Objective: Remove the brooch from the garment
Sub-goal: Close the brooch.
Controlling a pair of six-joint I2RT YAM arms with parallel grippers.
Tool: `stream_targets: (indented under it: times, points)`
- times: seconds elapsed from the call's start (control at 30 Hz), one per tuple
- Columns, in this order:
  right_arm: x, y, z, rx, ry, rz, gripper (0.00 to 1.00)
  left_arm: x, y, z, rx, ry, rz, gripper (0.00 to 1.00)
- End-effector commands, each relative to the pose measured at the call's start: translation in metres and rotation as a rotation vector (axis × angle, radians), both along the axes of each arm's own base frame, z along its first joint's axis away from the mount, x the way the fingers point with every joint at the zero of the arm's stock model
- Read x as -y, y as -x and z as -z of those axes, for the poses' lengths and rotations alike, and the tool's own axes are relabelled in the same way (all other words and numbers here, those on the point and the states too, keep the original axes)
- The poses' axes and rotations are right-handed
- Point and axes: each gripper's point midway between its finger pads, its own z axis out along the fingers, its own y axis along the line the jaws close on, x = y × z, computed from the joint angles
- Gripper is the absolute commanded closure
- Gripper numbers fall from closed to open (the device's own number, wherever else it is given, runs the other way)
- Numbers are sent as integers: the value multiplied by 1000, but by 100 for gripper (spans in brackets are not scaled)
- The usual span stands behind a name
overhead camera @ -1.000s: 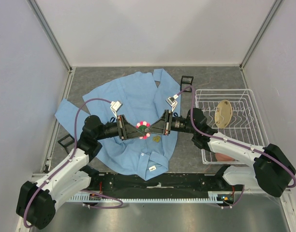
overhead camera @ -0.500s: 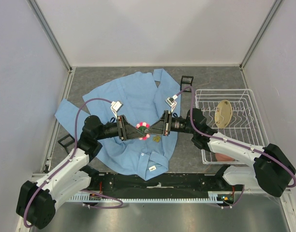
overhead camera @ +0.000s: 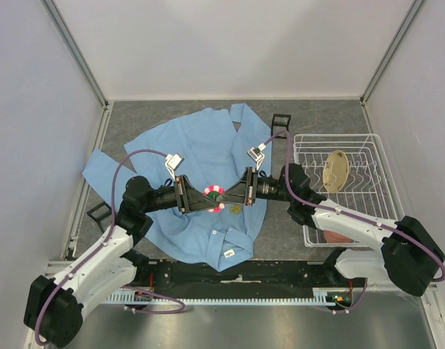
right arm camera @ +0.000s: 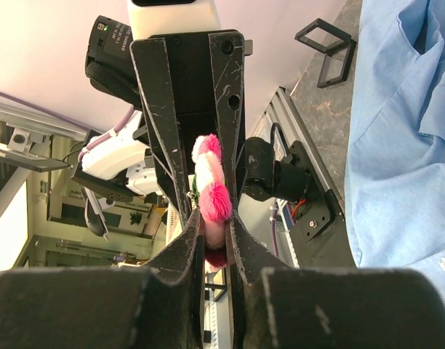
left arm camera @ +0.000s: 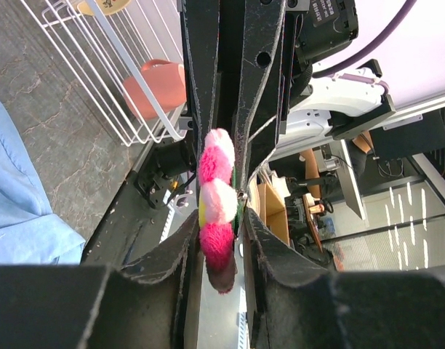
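Grey stone-look table (overhead camera: 317, 120) with plain white walls is seen from above, and the garment (overhead camera: 201, 145), a light blue shirt, is spread flat on it. The brooch (overhead camera: 216, 196) is held in the air well above the middle of the garment, close to the button line. It is pinched by the right gripper only. The left gripper (overhead camera: 202, 198) is part open around its pink petals from one side of the garment, and the right gripper (overhead camera: 230, 195) is clamped on them from the other side. In both wrist views the fuzzy petals are seen between black fingers (right arm camera: 180, 247). No blue cloth is seen stuck to them, so the brooch is judged to be free of the garment, or very nearly. Whether the pin at the back is caught in a thread cannot be told. To do this step well, the right gripper should be kept tight, or the brooch may be dropped onto the garment. The brooch should be lifted slowly and straight up from the garment. If the cloth is seen to rise with it, the pull should be stopped, so that nothing is torn.
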Motion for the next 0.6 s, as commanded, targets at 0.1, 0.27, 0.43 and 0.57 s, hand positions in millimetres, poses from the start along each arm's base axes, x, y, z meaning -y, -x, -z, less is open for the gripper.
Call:
stream_targets:
  times: [0.1, 0.27, 0.43, 0.57]
  points:
    - [-1, 2, -12, 44, -26, -11, 100, -1, 1, -18, 59, 46, -4, 65]
    - [-1, 2, -12, 47, -25, -14, 100, -1, 1, -17, 56, 44, -4, 61]
    - [-1, 3, -13, 47, -25, -14, 100, -2, 2, -15, 51, 40, -9, 61]
    - [-1, 3, -14, 50, -26, -14, 100, -2, 1, -14, 45, 38, -15, 64]
